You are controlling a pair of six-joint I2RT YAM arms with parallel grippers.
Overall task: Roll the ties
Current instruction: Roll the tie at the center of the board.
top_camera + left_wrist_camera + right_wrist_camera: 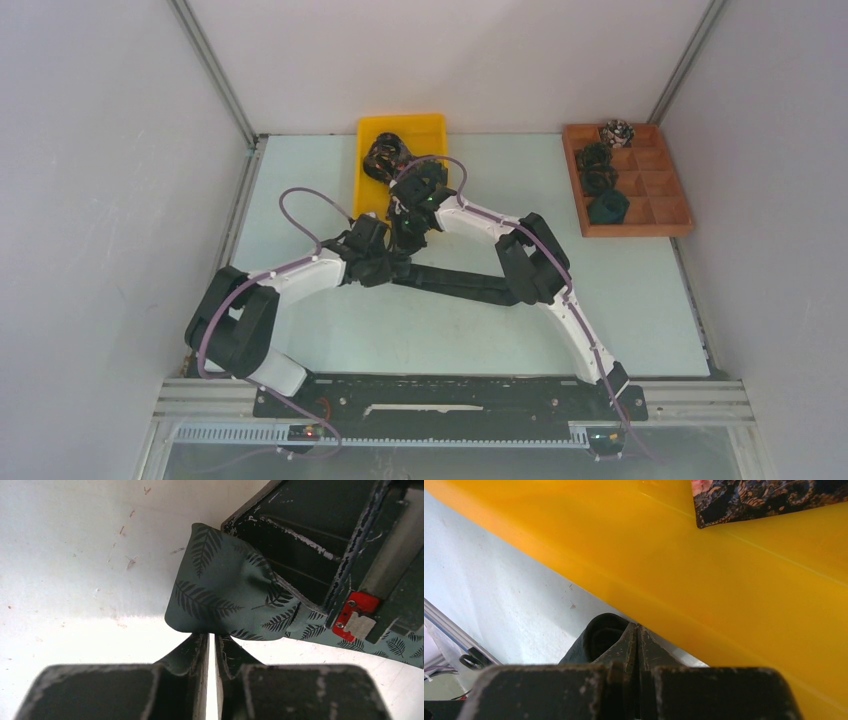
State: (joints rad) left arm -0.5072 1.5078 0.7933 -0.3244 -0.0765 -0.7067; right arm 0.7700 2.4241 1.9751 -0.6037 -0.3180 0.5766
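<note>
Fabric of the green fern-print tie [220, 595] bunches just ahead of the left gripper [210, 639], whose fingers stand almost together with a thin slit between them; whether they nip its folded edge I cannot tell. On the right gripper [637, 630] the fingers press together, with the yellow tray [724, 590] just beyond their tips.

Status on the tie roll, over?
Right gripper: jaws shut, pinching green fern tie. Left gripper: jaws nearly shut at its near edge, grip unclear. Yellow bin close beside right gripper.
</note>
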